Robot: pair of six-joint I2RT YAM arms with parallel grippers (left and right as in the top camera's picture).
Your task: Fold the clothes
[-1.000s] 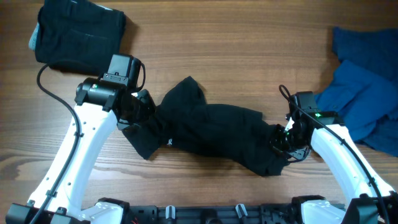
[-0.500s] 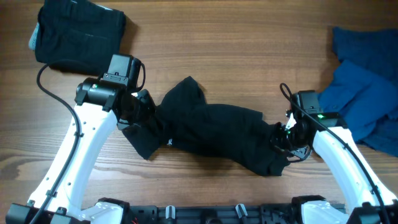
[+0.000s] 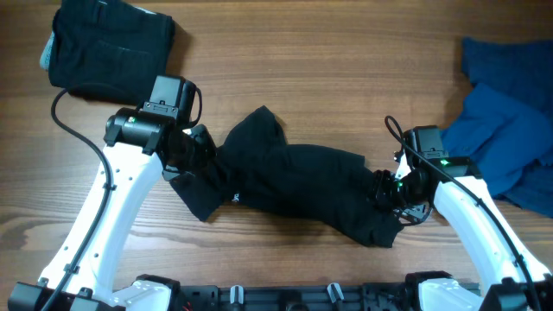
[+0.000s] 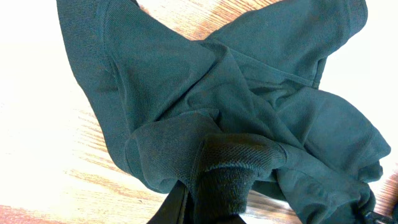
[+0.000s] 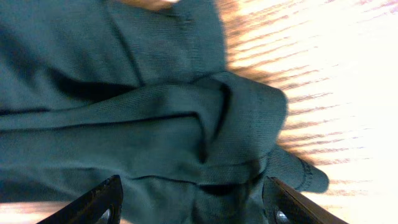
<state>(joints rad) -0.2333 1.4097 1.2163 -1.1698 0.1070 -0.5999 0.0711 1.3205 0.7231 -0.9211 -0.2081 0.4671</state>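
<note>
Wooden table (image 3: pixel 346 69). Black shirt (image 3: pixel 294 181) lies crumpled in a band across its centre. Left gripper (image 3: pixel 197 155) is clamped on the shirt's left end, fabric bunched between its fingers. Right gripper (image 3: pixel 390 192) sits at the right end, jaws spread wide, cloth unpinched. Folded black garment (image 3: pixel 108 47) far left; blue garments (image 3: pixel 510 130) far right.
</note>
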